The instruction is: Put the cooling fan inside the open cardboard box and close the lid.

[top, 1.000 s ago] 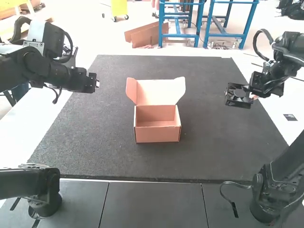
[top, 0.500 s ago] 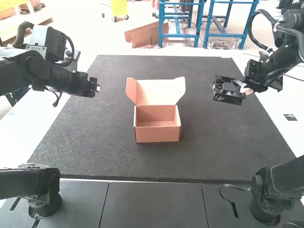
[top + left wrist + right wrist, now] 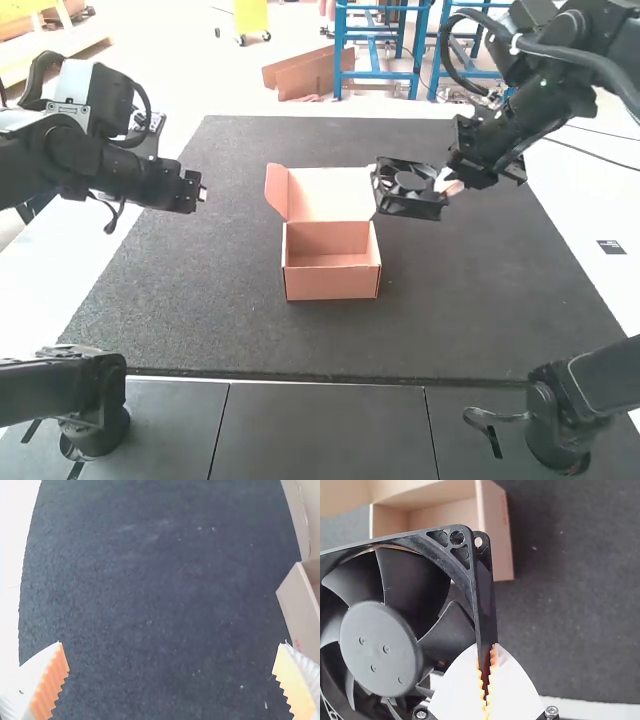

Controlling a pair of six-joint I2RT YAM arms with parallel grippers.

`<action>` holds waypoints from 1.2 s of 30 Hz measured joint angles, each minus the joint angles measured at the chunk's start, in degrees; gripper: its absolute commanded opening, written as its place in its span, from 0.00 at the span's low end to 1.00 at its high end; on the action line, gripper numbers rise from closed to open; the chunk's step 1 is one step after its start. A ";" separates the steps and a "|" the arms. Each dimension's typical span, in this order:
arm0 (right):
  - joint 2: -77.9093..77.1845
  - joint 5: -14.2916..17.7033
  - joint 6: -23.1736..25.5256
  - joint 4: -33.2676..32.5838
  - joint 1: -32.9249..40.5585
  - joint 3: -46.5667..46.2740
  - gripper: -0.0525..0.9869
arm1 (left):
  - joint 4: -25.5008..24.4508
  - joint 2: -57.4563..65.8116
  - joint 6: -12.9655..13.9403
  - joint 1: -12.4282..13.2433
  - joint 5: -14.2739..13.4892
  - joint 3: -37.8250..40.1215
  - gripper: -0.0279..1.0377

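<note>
Right fingers: mine, clamped on one edge of the cooling fan, holding it tilted in the air.
Cooling fan: above the back right corner of the cardboard box, in front of the lid's right end.
Cardboard box: open, mid black mat, lid raised at the back.
Left fingers: apart, empty, over the mat well left of the box.

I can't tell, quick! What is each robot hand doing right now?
Left gripper: open, holding nothing.
Right gripper: shut on the cooling fan.
</note>
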 measured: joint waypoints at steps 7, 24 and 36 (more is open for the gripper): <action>4.74 0.17 4.15 3.02 8.52 0.83 0.04 | -1.20 -1.68 0.00 -0.02 -0.02 0.00 0.93; 18.53 2.05 13.25 12.13 16.17 6.25 0.05 | -2.27 -5.18 0.00 -0.02 -0.02 -2.25 0.94; 27.34 10.60 14.56 19.78 16.17 6.54 0.05 | -1.84 -5.53 0.00 -0.02 -0.02 -2.23 0.94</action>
